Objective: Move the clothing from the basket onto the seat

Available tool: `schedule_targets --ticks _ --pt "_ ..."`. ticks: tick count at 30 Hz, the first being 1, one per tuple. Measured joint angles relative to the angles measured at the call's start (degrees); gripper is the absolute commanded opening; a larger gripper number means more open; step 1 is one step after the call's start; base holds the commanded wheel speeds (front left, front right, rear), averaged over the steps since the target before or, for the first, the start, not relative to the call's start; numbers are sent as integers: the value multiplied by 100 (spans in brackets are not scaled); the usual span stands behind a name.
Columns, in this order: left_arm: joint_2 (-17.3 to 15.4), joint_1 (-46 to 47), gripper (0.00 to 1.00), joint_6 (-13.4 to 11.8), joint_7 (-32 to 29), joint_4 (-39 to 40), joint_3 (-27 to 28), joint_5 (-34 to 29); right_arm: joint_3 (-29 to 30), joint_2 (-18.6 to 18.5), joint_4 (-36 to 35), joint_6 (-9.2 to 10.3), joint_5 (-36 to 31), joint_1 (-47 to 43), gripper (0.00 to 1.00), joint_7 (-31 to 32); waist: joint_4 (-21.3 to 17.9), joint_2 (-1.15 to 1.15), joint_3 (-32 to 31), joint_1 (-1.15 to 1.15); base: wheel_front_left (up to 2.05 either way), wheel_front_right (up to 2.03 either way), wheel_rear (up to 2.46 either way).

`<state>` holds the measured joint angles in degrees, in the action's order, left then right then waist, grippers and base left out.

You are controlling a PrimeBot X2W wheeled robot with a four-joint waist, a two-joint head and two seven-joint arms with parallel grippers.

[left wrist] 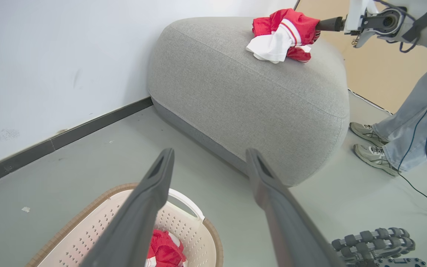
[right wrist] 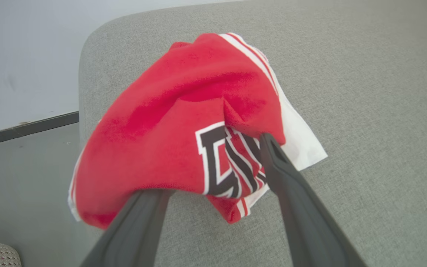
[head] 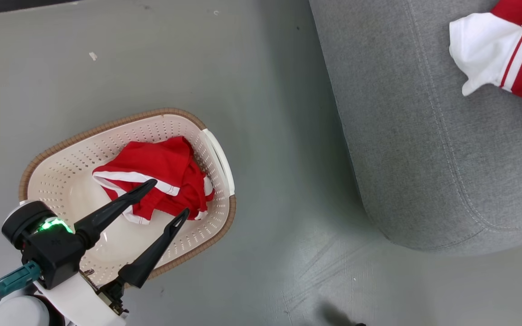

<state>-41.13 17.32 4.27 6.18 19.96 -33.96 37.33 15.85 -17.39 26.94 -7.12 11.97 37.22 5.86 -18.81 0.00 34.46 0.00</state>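
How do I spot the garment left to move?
Beside the large light grey fabric seat, a cream perforated plastic basket sits on the floor. Inside lies a crumpled red garment with white stripes; the other red-and-white bundle lies on the seat.

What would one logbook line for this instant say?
left gripper: open, over basket | right gripper: open, touching lettered garment on seat | red garment: in basket

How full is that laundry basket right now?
Nearly empty: one crumpled red garment with white trim lies in the basket, and much of the pale bottom shows bare.
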Motion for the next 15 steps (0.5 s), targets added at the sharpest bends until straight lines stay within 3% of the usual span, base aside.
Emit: schedule_targets --ticks 15 --pt "209 8 100 49 97 -163 -148 7 -14 -445 -229 0 638 -808 100 169 -39 0 -483 0 0 0 0"
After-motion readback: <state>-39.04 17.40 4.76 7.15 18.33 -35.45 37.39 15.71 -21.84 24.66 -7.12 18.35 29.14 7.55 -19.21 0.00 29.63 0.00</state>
